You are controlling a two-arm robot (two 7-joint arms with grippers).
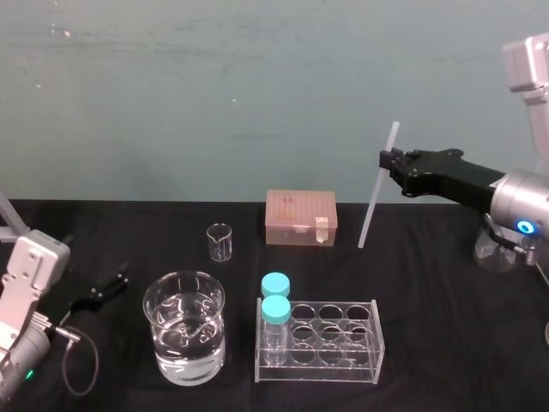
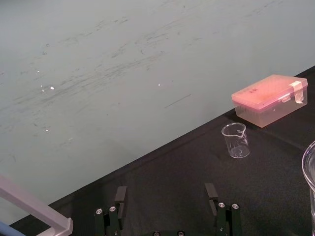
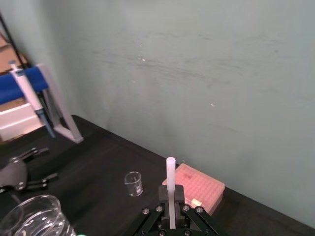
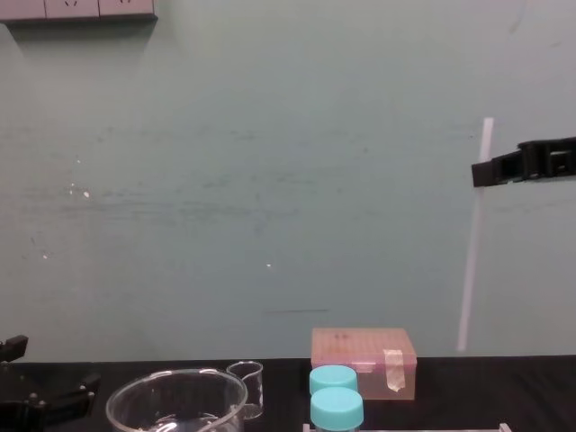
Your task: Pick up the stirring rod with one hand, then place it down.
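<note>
Pale green wall (image 1: 214, 86), scuffed with faint streaks and white specks. Black-covered table (image 1: 429, 257) butts against the wall's foot. White socket plates (image 4: 76, 9) high on the wall, left side. Flat, even light.

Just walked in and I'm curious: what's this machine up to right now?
The robot's right gripper is shut on a long white stirring rod, holding it nearly upright in the air, its lower end clear of the black table, near the pink box. The left gripper lies open on the table at the left, idle.
</note>
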